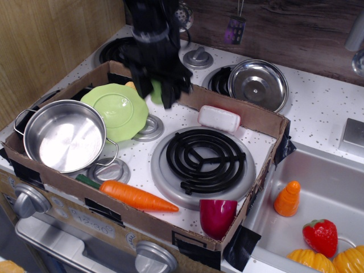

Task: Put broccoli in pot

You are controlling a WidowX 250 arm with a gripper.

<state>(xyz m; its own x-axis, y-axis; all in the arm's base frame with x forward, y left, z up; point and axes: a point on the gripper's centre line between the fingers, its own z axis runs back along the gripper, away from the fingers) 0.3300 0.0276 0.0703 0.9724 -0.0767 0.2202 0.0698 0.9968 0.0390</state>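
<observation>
The broccoli [156, 91] shows only as a small light-green patch between my gripper's fingers. My gripper [155, 92] is motion-blurred, shut on the broccoli, and holds it above the back edge of the cardboard tray, just right of the green plate. The pot [64, 135] is shiny steel with two loop handles; it stands empty at the tray's front left, well to the left of and in front of the gripper.
A light-green plate [115, 108] lies beside the pot. A carrot [136, 196], a purple cup [217, 217], a white block [218, 118] and a black coil burner [200, 158] are inside the cardboard tray [250, 116]. A handleless steel bowl [259, 83] sits behind. Toy food lies in the sink [318, 193].
</observation>
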